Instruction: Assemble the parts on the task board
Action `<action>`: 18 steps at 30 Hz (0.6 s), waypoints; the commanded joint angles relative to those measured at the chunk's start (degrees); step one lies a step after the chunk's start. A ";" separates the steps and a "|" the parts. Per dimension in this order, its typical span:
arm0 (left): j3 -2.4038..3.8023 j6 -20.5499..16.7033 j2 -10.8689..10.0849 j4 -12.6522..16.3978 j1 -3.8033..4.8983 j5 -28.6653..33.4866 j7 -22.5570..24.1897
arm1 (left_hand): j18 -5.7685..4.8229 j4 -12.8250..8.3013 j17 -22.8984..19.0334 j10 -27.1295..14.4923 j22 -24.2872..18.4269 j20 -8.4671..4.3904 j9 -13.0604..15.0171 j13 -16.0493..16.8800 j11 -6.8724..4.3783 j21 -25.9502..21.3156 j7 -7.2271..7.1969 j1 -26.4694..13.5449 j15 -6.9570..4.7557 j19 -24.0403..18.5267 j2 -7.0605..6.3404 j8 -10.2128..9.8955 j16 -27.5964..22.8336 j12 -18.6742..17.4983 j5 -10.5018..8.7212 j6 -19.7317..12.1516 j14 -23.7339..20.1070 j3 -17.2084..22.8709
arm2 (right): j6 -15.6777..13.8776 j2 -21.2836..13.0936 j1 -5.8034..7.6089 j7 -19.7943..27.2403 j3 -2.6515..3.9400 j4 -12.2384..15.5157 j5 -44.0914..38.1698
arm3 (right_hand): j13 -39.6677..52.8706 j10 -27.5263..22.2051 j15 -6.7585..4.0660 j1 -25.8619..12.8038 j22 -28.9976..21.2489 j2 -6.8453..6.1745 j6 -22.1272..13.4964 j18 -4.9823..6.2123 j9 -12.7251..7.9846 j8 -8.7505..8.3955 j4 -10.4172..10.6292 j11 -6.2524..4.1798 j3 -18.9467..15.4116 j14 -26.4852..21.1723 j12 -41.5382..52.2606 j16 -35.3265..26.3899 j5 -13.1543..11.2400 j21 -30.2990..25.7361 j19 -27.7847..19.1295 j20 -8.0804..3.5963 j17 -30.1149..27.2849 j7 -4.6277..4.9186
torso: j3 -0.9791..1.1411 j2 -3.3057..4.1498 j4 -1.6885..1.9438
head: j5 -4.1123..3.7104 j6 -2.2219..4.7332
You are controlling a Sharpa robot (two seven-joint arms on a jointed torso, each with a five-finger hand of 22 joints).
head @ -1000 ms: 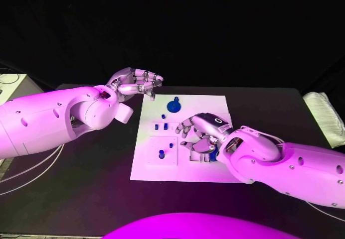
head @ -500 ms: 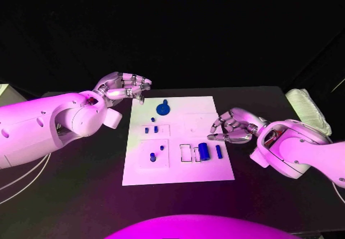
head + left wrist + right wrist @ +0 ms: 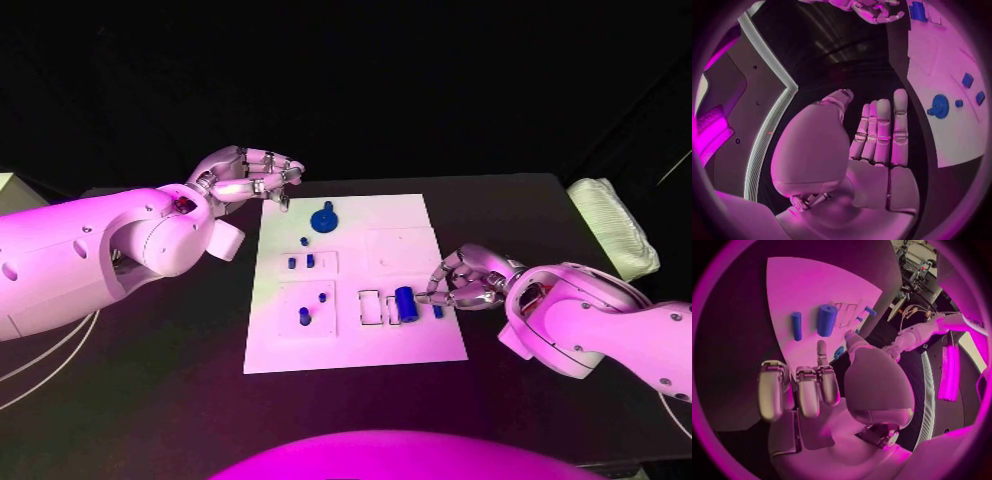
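The left hand [image 3: 248, 174] is held above the table [image 3: 173, 370] just off the board's [image 3: 353, 340] far left corner, fingers curled inward and grasping nothing. On the board, a round blue knob [image 3: 325, 217] is seen near the far edge, small blue pegs [image 3: 300, 263] in the left-hand recesses, and a thick blue cylinder [image 3: 407, 303] beside a thin bar [image 3: 438, 311] toward the near right. The right hand [image 3: 466, 278] is poised at the board's right edge, over those two parts, fingers bent; whether either is touched cannot be told.
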 commanded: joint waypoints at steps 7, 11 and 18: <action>0.01 -0.05 -0.34 0.66 -0.01 -1.06 0.15 | 0.77 -0.12 0.14 0.34 -0.17 -0.12 0.13 0.14 -0.05 -0.51 0.00 -0.87 -0.06 0.10 0.06 0.33 -0.35 0.28 -0.66 -0.28 0.35 -0.76 | -3.98 3.57 -1.57 -4.83 -0.03 -3.03 -4.32 | 9.08 2.26 -0.49 0.58 6.89 0.68 -0.29 -0.63 0.11 0.22 0.86 -0.01 -1.70 5.68 0.04 0.42 0.74 0.18 2.96 0.03 13.65 -0.07 | -0.15 0.20 0.20 | 0.10 -0.20; 0.01 0.11 -0.45 0.83 0.00 -1.09 -0.03 | 0.78 -0.17 0.18 0.26 -0.20 -0.13 0.15 0.15 -0.05 -0.55 -0.02 -0.78 -0.07 0.14 0.24 0.35 -0.37 0.23 -0.67 -0.27 0.38 -0.75 | -4.29 5.08 -1.92 -5.22 -0.03 -4.10 -4.60 | 9.15 2.29 -0.49 0.66 6.95 0.75 -0.28 -0.64 0.11 0.22 1.09 -0.01 -2.03 5.68 0.07 0.42 0.85 0.23 2.97 0.03 13.65 -0.06 | -0.20 0.18 0.26 | 0.04 -0.34; 0.00 0.32 -0.57 0.96 0.00 -1.21 -0.35 | 0.79 -0.26 0.24 0.18 -0.23 -0.15 0.17 0.17 -0.05 -0.59 -0.04 -0.52 -0.09 0.22 0.49 0.37 -0.39 0.15 -0.64 -0.27 0.44 -0.69 | -2.40 7.34 -2.68 -5.82 -0.07 -5.62 -5.14 | 9.34 2.34 -0.53 -0.57 7.10 1.81 0.11 -0.66 0.25 0.45 1.83 -0.09 -4.77 5.71 0.00 0.46 0.89 0.28 2.97 0.03 13.78 -0.18 | -0.12 0.10 0.30 | 0.54 -0.75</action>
